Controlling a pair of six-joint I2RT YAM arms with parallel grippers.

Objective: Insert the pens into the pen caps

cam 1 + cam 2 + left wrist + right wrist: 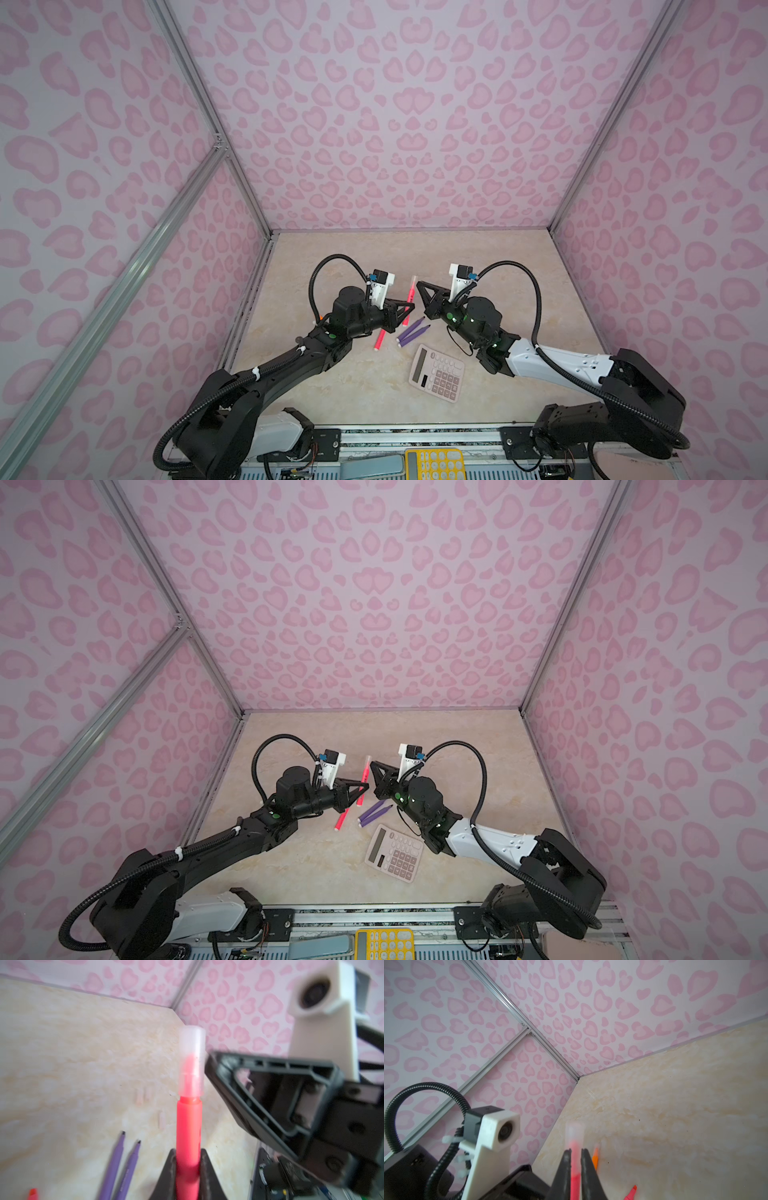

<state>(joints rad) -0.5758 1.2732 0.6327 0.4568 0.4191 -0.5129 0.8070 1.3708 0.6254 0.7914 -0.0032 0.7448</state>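
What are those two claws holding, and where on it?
The left gripper clamps the pink pen by its barrel. The right gripper is closed at the clear cap; whether it truly grips it is unclear.

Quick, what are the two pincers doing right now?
Left pincer: closed on the pink-red pen, which wears a clear cap.
Right pincer: closed, tip beside that cap; no grip on it shows.

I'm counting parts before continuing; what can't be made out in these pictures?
Loose pen caps: blurred in the left wrist view, too faint in both top views.
Orange pen: right wrist view, partly behind the right tool.
Calculator keys: too small in both top views.
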